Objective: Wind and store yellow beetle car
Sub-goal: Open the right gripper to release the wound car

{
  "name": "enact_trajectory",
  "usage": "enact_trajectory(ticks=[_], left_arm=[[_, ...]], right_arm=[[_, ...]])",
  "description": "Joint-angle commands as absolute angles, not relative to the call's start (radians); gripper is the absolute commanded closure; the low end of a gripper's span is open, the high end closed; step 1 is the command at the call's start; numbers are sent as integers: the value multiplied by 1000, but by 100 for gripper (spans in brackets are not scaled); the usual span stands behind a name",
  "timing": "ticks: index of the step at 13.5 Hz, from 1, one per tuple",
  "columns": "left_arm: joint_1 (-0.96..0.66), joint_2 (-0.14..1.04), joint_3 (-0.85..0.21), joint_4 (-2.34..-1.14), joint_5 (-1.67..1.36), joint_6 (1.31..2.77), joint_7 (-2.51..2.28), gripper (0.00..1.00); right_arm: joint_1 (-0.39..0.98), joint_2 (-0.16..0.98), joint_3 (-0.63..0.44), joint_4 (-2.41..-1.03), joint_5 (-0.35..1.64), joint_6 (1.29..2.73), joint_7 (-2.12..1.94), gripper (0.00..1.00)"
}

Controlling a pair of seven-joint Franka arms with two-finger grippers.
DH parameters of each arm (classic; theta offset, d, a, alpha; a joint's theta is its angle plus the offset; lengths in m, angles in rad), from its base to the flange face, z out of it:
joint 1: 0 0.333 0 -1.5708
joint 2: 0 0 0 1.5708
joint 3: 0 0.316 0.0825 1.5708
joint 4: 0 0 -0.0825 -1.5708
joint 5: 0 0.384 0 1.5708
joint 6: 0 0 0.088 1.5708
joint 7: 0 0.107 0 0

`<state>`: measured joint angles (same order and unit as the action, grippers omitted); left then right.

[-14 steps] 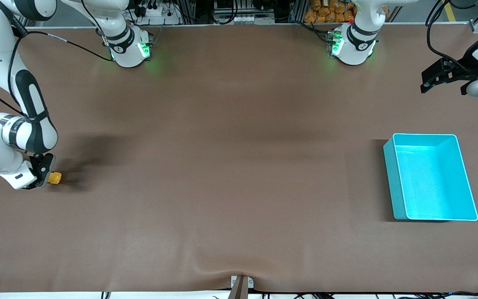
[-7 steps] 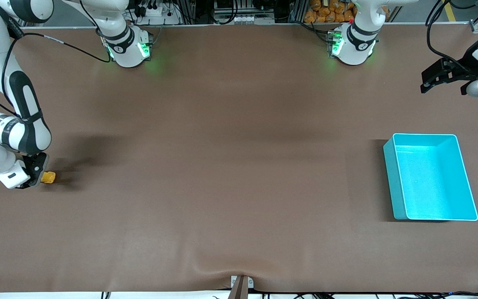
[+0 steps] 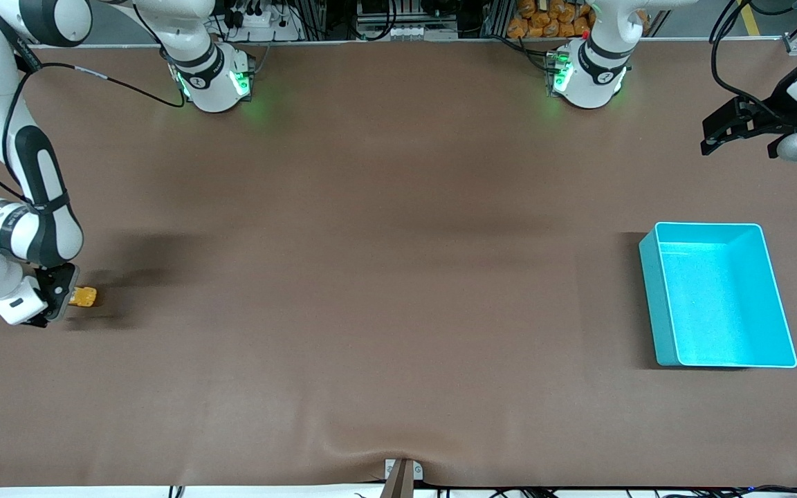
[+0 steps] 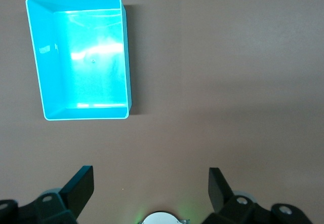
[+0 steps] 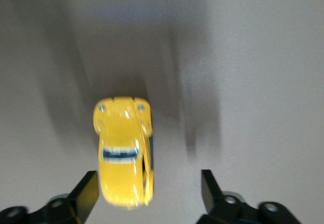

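A brown table (image 3: 385, 290) with a smooth, matte, slightly rippled covering carries 2 loose things: 1 car and 1 bin.

Nearest the front camera, the covering bulges in a soft wrinkle at the middle of the table's near edge, just above a small metal bracket (image 3: 402, 472).

The bin (image 3: 675, 346) sits near the left arm's end of the table, about midway between the near and far edges. It is 1 turquoise plastic box, rectangular with rounded corners, smooth glossy walls and an open top. Nothing lies in it.

The car (image 3: 83, 297) rests on the table close to the edge at the right arm's end, well apart from the bin. It is 1 tiny yellow-orange toy with a rounded, beetle-shaped body, glossy paint and a dark window band. In the right wrist view the car (image 5: 124, 150) stands on its wheels.

The right gripper (image 3: 59, 294) is low over the table at the car. Its 2 dark fingers (image 5: 87, 191) are spread wide; the car sits between them, close against 1 finger and clear of the other, so nothing is pinched.

Farther from the camera, the left gripper (image 3: 724, 135) hangs in the air over the far corner at the left arm's end, waiting. Its 2 black fingers (image 4: 81, 186) are spread wide and hold nothing.

At the far edge stand 2 round white arm bases, each glowing green: the right arm's (image 3: 213, 79) and the left arm's (image 3: 587, 76).
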<state>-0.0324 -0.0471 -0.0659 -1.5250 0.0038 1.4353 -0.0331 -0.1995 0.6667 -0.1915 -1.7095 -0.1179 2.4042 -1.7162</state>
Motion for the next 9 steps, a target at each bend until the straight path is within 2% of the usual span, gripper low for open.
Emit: enact_trajectory(ticks=[1,9], left_arm=[[-38,-41,-61,-1511,2,1439,-15,0],[-37,-40,-61,-1511,2,1439,-15,0]], right_arm=[[-225,687,-170,-1631,-103,2332,-1729,0],[-232,687,-169,-1624,-101,2324,-1729,0]])
